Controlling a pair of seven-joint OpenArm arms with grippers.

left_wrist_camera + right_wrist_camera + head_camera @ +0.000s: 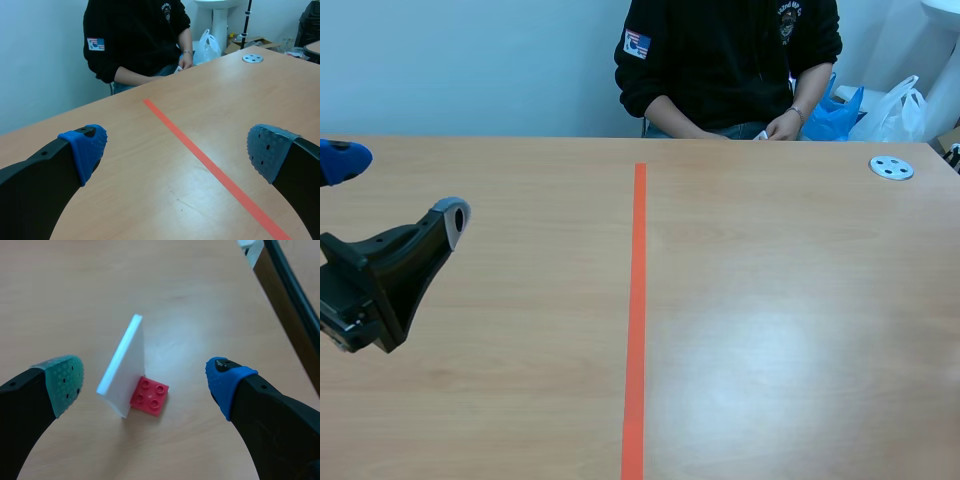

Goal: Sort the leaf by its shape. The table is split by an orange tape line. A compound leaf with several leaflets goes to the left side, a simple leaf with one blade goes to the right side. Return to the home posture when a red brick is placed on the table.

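**Jaws wide open, no leaf to sort**

Both sets of jaws are let go and spread wide, with nothing in them. That fits a robot that is waiting, ready to grab.

The left jaws hang over the worktop (pixel 150 165) with their blue pads (pixel 85 150) far apart. The tape line (pixel 210 167) runs away ahead of them and passes close by one pad.

No leaf shows in any view, so there is nothing to move to either side. A person (pixel 720 60) sits far ahead of the left jaws, across the worktop, with hands low at its edge. I think the leaf will come from there.

The right jaws do not show in the scene view. In their own view they hang over a red brick (pixel 150 396). It lies on the wood just ahead of them, between the green pad (pixel 65 382) and the blue pad (pixel 227 385). A white card (pixel 122 367) stands tilted on its edge and touches the brick, which seems to prop it up. The brick is out of the scene view, so I cannot tell if it is the go-home sign.

A small grey disc (pixel 891 168) lies far ahead, well apart from everything.
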